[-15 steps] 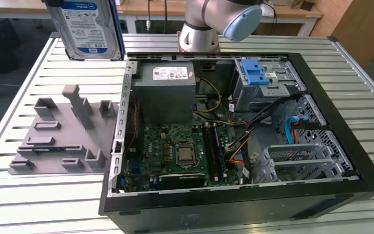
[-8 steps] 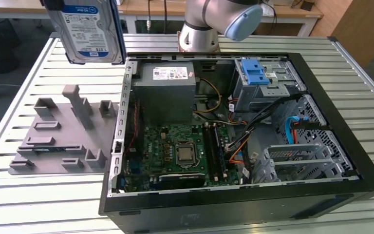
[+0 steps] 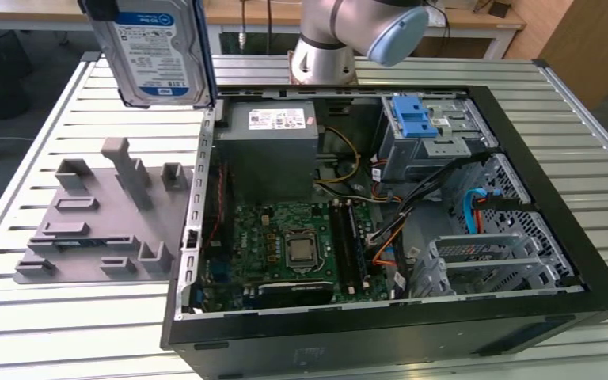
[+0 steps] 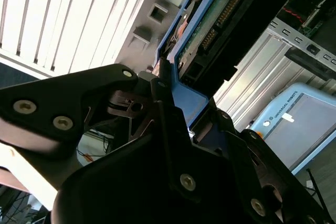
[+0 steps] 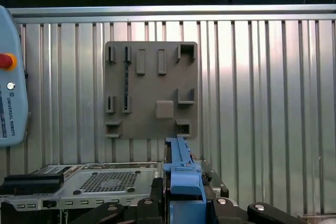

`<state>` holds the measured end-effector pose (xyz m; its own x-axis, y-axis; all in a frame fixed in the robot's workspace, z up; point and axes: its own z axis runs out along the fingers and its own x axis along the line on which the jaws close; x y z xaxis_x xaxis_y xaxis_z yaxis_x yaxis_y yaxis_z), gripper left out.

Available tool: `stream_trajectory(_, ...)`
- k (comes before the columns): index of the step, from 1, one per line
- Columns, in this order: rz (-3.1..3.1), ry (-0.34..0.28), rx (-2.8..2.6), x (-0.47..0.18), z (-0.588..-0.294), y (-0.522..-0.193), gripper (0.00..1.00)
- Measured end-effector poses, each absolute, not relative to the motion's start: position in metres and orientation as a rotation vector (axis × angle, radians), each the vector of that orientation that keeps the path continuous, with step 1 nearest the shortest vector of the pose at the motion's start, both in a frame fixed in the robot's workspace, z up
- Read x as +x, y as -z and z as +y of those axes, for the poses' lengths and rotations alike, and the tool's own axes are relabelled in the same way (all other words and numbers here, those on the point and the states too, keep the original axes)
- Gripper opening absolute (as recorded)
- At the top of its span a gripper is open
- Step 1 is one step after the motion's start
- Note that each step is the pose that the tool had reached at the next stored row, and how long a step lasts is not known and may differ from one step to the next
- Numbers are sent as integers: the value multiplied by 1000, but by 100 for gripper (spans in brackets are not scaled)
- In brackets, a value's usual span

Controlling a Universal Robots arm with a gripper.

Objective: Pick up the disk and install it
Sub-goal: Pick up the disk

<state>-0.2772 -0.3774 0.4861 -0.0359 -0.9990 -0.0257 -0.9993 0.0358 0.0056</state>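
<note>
The disk (image 3: 156, 51), a silver hard drive with a white-and-blue label and a blue bracket, hangs upright high above the table at the exterior view's left. It is over the far end of the grey fixture plate (image 3: 104, 214), just outside the open computer case (image 3: 557, 261). In both wrist views my gripper (image 5: 184, 199) (image 4: 176, 98) is shut on the disk's blue bracket (image 5: 181, 166), which runs up between the dark fingers. The disk's green circuit board (image 4: 220, 19) shows beyond the fingers.
Inside the case are a grey power-supply box (image 3: 272, 131), the motherboard (image 3: 294, 245) and a metal cage with a blue latch (image 3: 420, 123). The arm's base (image 3: 331, 47) stands behind the case. A teach pendant (image 5: 10, 77) lies on the slatted table (image 3: 61, 317).
</note>
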Motion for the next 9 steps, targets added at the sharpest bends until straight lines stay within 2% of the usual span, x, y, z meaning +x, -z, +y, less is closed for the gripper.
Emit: stream_trajectory(9,2250,-34,-2171,-249,-380,-486,36)
